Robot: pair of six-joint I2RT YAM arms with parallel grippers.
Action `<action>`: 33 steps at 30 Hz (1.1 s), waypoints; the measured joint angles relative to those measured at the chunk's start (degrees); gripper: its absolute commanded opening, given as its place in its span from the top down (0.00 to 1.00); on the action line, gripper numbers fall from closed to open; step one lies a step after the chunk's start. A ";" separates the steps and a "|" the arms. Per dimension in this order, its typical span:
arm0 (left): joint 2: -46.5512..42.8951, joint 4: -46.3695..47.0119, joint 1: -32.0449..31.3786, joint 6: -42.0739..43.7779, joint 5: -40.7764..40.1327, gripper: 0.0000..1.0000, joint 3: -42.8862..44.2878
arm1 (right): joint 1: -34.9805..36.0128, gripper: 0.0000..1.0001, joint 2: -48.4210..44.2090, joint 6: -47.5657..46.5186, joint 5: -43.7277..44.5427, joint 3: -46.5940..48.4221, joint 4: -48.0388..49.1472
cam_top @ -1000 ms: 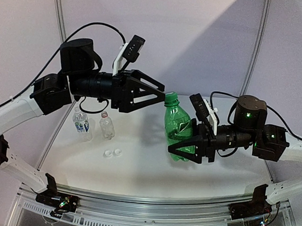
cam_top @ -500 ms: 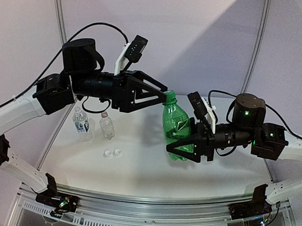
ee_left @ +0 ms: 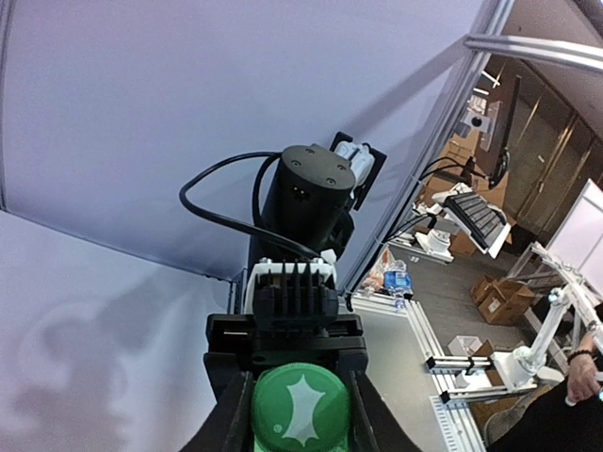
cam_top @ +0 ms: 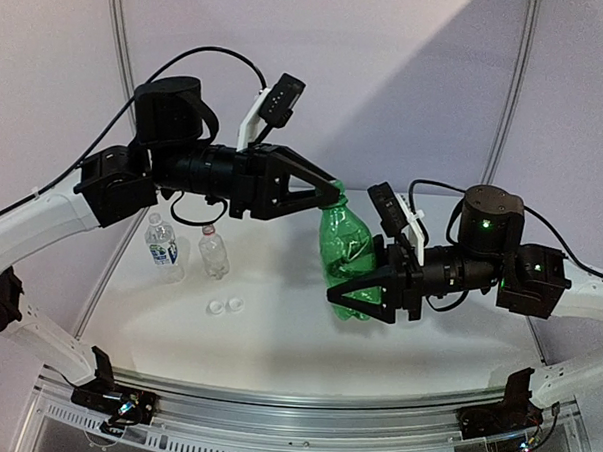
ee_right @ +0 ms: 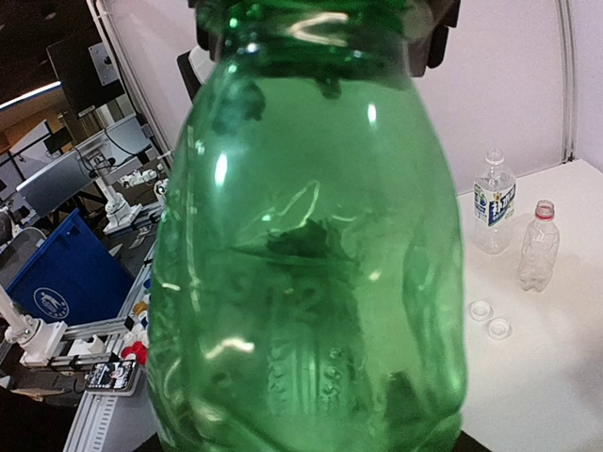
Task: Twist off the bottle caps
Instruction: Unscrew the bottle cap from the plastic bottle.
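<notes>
A white tabletop (cam_top: 276, 345) sits enclosed by pale lilac wall panels (cam_top: 408, 71), with a ribbed metal rail (cam_top: 304, 401) along its near edge. Above it, the right gripper (cam_top: 354, 291) clamps the body of a tilted green plastic bottle (cam_top: 345, 253). The left gripper (cam_top: 333, 194) is pinched onto the bottle's green screw cap (ee_left: 300, 414). At the table's left stand a clear bottle with a blue-white label (cam_top: 163, 245) and a shorter clear unlabelled bottle (cam_top: 213, 252). Two small white round caps (cam_top: 225, 306) lie near them. Past the panels is a workshop with cardboard boxes (ee_left: 495, 301).
</notes>
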 measured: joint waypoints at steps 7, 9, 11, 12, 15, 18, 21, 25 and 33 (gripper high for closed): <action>0.02 -0.52 0.09 -0.09 -0.50 0.77 0.15 | 0.00 1.00 0.33 -0.13 0.70 0.50 -0.59; 0.02 -1.29 0.20 -0.33 -1.66 0.77 0.66 | 0.00 1.00 0.70 -0.72 2.84 1.53 -1.92; 0.17 -2.67 0.33 -0.98 -3.78 0.76 1.64 | 0.02 1.00 1.57 -1.64 6.29 3.50 -4.35; 0.39 -3.65 0.39 -1.62 -5.75 0.77 2.56 | 0.02 1.00 2.29 -2.21 8.26 4.87 -5.75; 1.22 -6.16 0.90 -4.66 -13.20 0.76 4.83 | -0.04 1.00 5.38 -3.28 15.93 9.79 -10.32; 2.01 -9.07 0.92 -9.29 -22.53 0.76 5.90 | -0.20 1.00 8.50 -3.30 23.02 12.83 -13.40; 3.21 -11.72 0.76 -13.55 -29.18 0.75 5.90 | -0.26 1.00 10.69 -2.64 28.26 13.35 -15.47; 4.68 -13.55 0.31 -18.12 -33.92 0.72 5.88 | -0.26 1.00 11.80 -1.79 31.82 13.33 -17.68; 5.20 -15.85 -0.42 -21.86 -36.83 0.69 6.95 | -0.24 1.00 12.13 -1.57 32.57 13.29 -18.47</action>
